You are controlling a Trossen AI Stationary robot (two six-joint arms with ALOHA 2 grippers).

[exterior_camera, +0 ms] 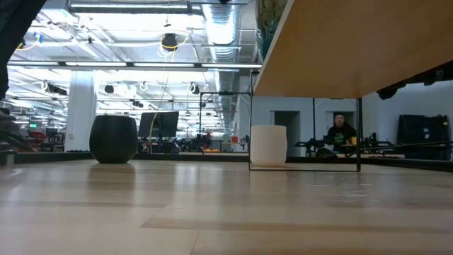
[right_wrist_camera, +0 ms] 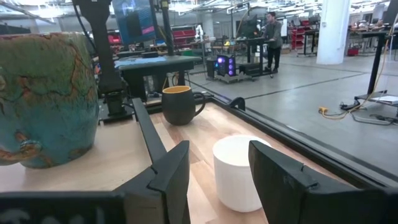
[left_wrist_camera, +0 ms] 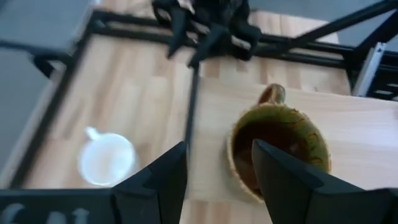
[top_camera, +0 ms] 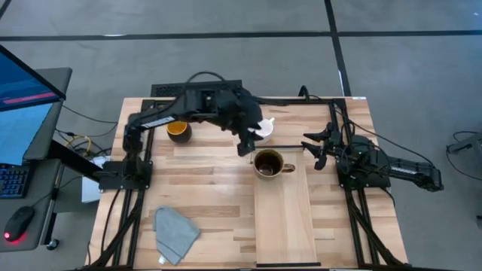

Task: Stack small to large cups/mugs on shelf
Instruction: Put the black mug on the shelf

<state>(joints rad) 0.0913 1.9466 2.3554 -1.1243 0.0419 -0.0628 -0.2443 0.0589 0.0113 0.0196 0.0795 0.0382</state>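
The glossy brown mug (top_camera: 269, 163) stands upright on its base at the far end of the pale wooden shelf (top_camera: 286, 218); it also shows in the left wrist view (left_wrist_camera: 277, 146). My left gripper (top_camera: 244, 147) is open just left of it and well above it. The white mug (top_camera: 263, 130) stands on the tabletop behind the shelf, partly under my left arm. The dark mug with a yellow inside (top_camera: 178, 129) stands on the tabletop at the far left. My right gripper (top_camera: 312, 147) waits open right of the shelf.
A grey-blue cloth (top_camera: 175, 232) lies near the table's front left. The shelf is raised on a thin black frame (exterior_camera: 304, 166), its underside (exterior_camera: 347, 42) above the tabletop. The near part of the shelf is bare.
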